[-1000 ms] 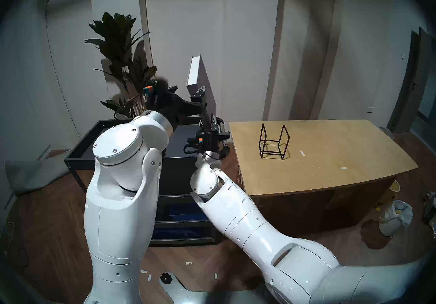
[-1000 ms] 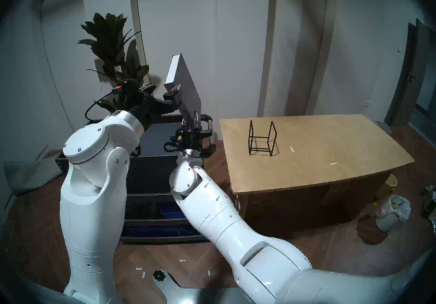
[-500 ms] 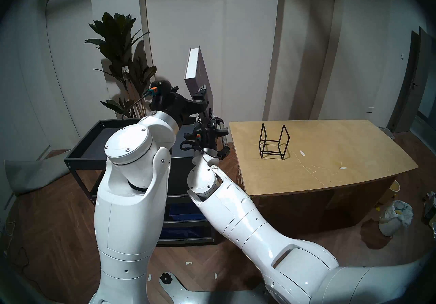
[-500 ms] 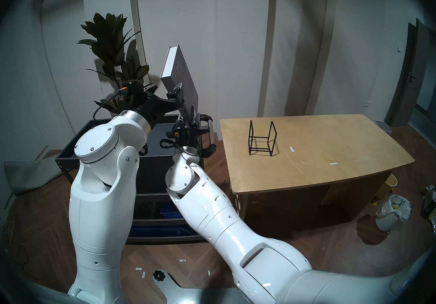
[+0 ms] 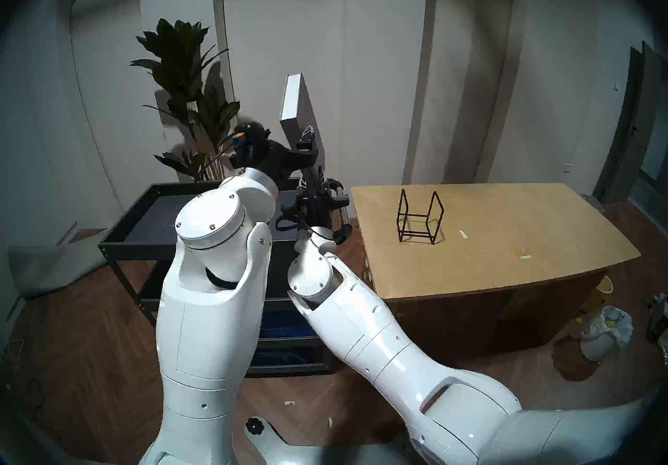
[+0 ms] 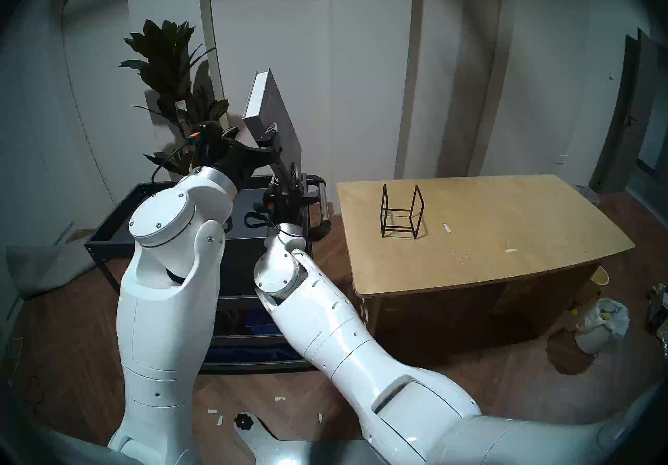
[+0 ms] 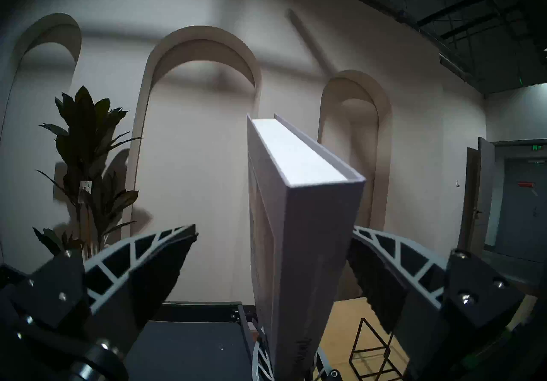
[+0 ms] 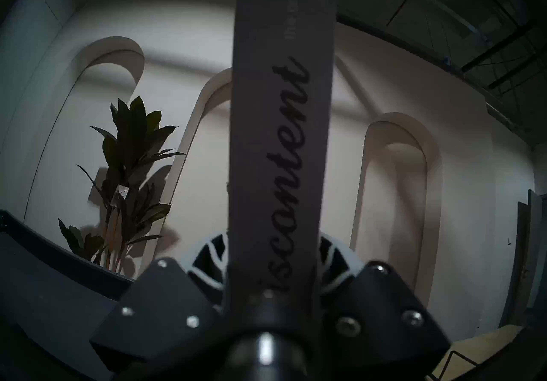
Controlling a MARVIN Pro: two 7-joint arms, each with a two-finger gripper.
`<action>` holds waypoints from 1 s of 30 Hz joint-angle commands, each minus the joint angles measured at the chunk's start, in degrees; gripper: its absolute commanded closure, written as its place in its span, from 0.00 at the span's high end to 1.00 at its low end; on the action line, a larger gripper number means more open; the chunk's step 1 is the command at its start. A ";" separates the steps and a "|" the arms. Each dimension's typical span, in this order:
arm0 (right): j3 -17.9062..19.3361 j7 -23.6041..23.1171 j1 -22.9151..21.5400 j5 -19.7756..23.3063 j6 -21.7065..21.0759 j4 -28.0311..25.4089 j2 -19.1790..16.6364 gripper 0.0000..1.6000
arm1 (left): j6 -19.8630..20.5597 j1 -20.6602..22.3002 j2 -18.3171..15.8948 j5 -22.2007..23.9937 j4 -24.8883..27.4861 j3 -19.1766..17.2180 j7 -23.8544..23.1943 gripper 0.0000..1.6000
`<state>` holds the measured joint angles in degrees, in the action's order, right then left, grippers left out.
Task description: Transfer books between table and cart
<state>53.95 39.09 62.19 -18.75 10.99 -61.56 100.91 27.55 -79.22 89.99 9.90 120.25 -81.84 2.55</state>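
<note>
Head stereo left shows the book (image 5: pixel 302 117) held upright above the cart (image 5: pixel 144 207), well apart from the table (image 5: pixel 506 236); the right gripper (image 5: pixel 316 186) is clamped on its lower spine end, while the left gripper (image 7: pixel 273 271) is spread wide around it, 1 finger (image 7: pixel 381 276) against the cover and the other clear. The hardcover is judged stiff, moderately heavy and smooth-faced. A low 2-finger pinch is judged prone to tipping, so a second hold at mid-height across both covers is advised.
</note>
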 commanded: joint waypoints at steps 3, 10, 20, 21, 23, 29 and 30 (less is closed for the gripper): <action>-0.02 0.19 -0.04 0.06 0.63 -2.22 -0.01 0.00 | -1.84 1.97 0.79 0.27 -0.29 0.01 0.11 1.00; -0.19 0.27 0.23 0.11 0.74 -2.39 -0.22 0.00 | -2.60 2.32 0.80 0.36 -1.08 0.16 0.06 0.40; -0.30 0.46 0.02 0.41 0.93 -1.69 -0.32 0.00 | -3.61 2.71 0.89 0.06 -1.71 0.18 0.20 0.00; -0.25 0.39 0.00 0.55 0.74 -1.59 -0.30 0.00 | -3.74 2.70 0.84 0.11 -1.56 0.12 0.04 0.00; -0.23 0.36 -0.03 0.61 0.71 -1.52 -0.30 0.00 | -3.76 2.69 0.83 0.15 -1.48 0.06 -0.03 0.00; -0.08 -0.35 -0.01 1.14 -0.01 -1.67 -0.55 0.00 | -4.18 2.76 0.93 0.38 -1.37 -0.45 -0.53 0.00; 0.00 -0.60 0.04 1.37 -0.45 -1.77 -0.62 0.00 | -4.20 2.74 0.92 0.39 -1.28 -0.52 -0.71 0.00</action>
<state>53.52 39.31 62.78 -17.92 11.17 -62.02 100.38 24.75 -78.14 90.97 10.12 117.67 -81.71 2.20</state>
